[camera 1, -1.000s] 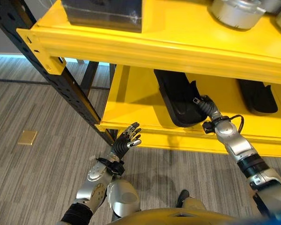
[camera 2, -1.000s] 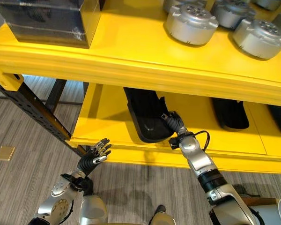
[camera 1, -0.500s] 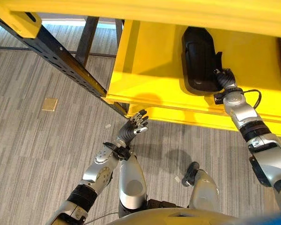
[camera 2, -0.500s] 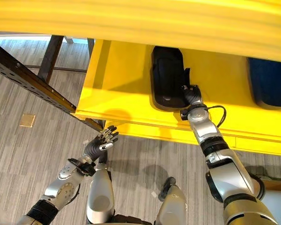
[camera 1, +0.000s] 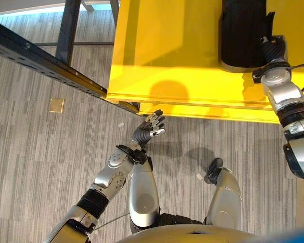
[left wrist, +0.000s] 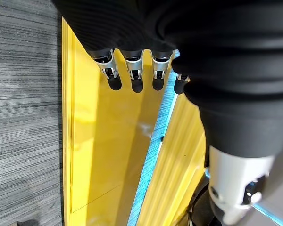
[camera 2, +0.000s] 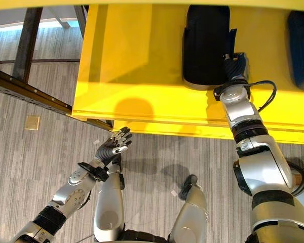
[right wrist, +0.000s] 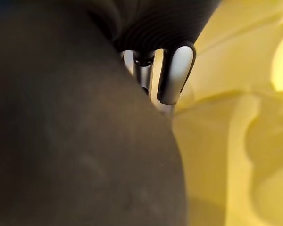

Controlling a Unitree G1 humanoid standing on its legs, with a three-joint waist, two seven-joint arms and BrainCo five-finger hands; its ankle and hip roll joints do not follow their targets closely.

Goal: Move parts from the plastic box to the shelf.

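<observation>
The right hand (camera 2: 235,65) rests against the black part (camera 2: 206,43) on the yellow shelf (camera 2: 137,66) at 1 o'clock, its grip hidden, seemingly setting it down; next, letting go, while the left hand (camera 1: 148,130) hangs slack-fingered and empty

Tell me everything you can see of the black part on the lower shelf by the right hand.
The black part is a long, matte, rounded-end moulded piece, plastic by its look, lying flat on the yellow shelf with a small tab on its side. The right hand rests against its near corner; the fingers are hidden. Its far end is cut off by the frame.
</observation>
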